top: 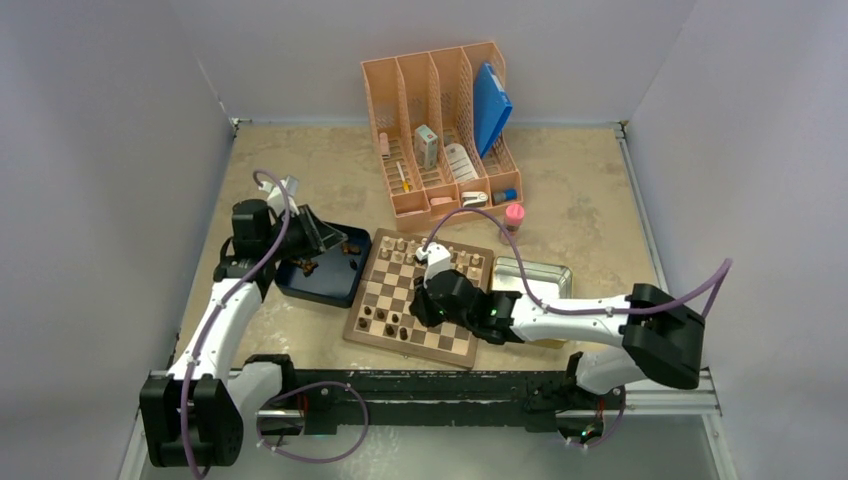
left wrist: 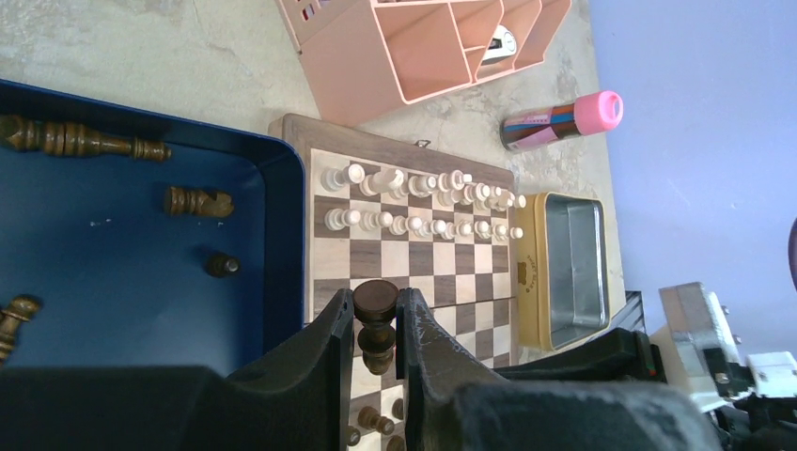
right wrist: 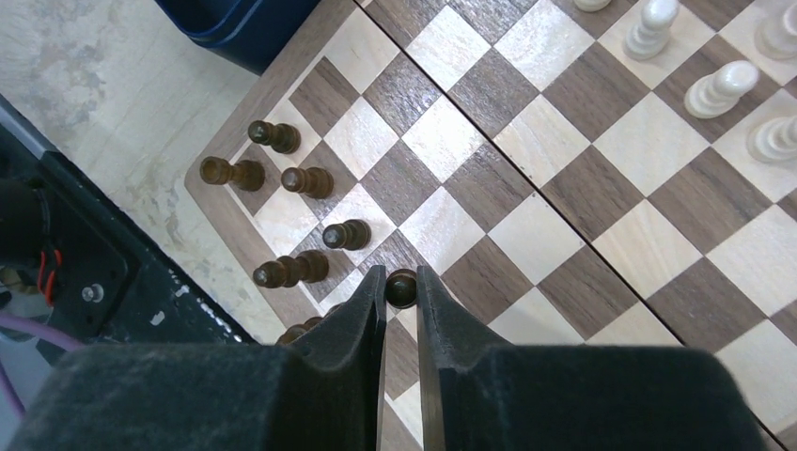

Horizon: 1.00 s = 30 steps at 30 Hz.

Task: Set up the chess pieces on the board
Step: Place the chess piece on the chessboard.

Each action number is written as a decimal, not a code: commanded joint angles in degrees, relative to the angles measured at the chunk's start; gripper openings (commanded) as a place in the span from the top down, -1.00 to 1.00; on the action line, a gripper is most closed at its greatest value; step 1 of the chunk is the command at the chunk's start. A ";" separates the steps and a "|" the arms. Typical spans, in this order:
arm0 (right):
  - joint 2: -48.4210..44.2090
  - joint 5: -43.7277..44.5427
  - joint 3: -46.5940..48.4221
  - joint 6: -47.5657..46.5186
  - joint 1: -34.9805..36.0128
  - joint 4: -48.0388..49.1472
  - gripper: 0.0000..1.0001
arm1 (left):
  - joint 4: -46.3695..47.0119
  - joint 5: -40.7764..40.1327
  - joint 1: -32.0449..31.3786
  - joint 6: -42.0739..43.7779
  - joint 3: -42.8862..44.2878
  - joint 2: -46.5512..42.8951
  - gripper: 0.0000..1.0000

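Note:
The board point(top: 455, 346) lies in the middle of the table, with pale pieces point(left wrist: 423, 183) in its two far rows. Several dark chess pieces point(right wrist: 306, 180) stand at its near left corner. My right gripper point(right wrist: 401, 282) hangs just over that corner, shut on a small dark pawn point(right wrist: 401, 288). My left gripper point(left wrist: 376, 315) is shut on a taller dark piece point(left wrist: 376, 301), held by its round base. In the top view the left gripper point(top: 318, 236) is over the blue tray point(top: 335, 290).
Loose dark pieces point(left wrist: 195, 200) lie in the blue tray point(left wrist: 113, 263) left of the board. A metal tin point(left wrist: 571, 268) sits against the board's right side. Behind stand a peach desk organizer point(top: 440, 130) and a pink-capped tube point(top: 514, 215).

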 commanded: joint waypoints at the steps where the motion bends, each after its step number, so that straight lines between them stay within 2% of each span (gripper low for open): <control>1: 2.13 -0.74 0.56 0.67 0.42 4.45 0.65 | 2.07 1.22 0.47 0.50 -0.60 -2.06 1.00; 20: 6.32 -1.60 2.57 0.65 0.82 3.90 0.57 | 2.31 0.69 0.55 2.34 -1.39 -2.83 1.00; 30: 7.13 -2.57 3.58 0.52 1.08 3.53 0.44 | 2.03 -0.03 0.48 2.85 -1.42 -3.11 1.00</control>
